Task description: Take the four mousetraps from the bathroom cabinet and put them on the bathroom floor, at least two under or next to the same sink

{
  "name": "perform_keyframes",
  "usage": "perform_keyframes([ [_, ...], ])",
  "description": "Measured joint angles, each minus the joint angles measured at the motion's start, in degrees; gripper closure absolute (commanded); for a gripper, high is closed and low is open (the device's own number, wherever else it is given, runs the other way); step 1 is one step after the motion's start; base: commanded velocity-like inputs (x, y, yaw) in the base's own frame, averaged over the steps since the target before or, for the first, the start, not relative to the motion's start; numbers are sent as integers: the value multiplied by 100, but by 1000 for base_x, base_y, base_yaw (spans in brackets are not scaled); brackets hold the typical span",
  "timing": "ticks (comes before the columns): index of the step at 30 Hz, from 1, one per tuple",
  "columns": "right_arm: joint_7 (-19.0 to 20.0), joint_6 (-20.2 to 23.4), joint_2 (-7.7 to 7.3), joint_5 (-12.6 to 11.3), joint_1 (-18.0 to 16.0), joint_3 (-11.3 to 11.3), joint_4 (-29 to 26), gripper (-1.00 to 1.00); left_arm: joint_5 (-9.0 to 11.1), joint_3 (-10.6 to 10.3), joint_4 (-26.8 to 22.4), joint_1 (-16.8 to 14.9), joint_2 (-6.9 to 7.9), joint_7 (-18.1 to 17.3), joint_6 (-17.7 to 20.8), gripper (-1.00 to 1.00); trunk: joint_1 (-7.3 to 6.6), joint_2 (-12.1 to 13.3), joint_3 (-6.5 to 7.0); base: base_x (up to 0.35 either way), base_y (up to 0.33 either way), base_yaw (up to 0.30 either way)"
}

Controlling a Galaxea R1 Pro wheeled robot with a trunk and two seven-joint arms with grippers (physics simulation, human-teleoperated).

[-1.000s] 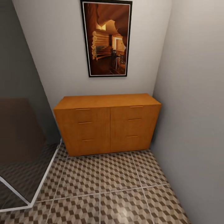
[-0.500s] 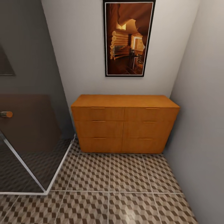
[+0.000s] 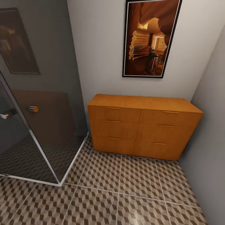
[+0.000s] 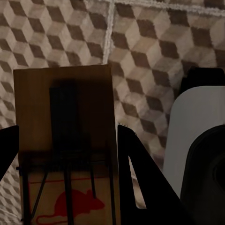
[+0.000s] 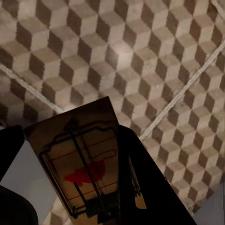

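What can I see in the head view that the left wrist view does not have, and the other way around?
Head view: the orange cabinet with drawers shut, a framed picture on the wall above it, and a dark glass panel beside it.

Left wrist view: the left claw holding a mousetrap printed with a red mouse, above the tiles.

Both: the cube-pattern floor.

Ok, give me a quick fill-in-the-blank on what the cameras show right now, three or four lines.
1. The left claw holds a ____ between its fingers.
2. The mousetrap in the right claw bears a ____ mouse print.
3. The cabinet stands under a framed ____ on the wall.
4. Every cabinet drawer front is ____.

Missing words: mousetrap; red; picture; closed
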Motion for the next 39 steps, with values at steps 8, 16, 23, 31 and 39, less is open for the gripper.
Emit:
perform_keyframes([
  [8,-3,0,-44,8,-3,-8,-6,100,4,-1,-2,-1,-2,0,0,100,0,0,0,0,0,117],
  [16,2,-12,-48,44,-1,21,-12,100,4,5,0,3,-2,0,0,100,0,0,0,0,0,3],
  [23,15,-7,-6,55,-1,22,-64,100,3,5,5,0,-1,0,0,100,0,0,-5,0,0,29],
  [31,13,-90,0,21,1,19,-70,100,4,7,7,-1,-2,0,0,100,0,0,-29,0,0,230],
  [39,12,-105,-2,16,1,18,-70,100,-29,9,65,5,8,8,9,100,0,0,-30,0,0,285],
])
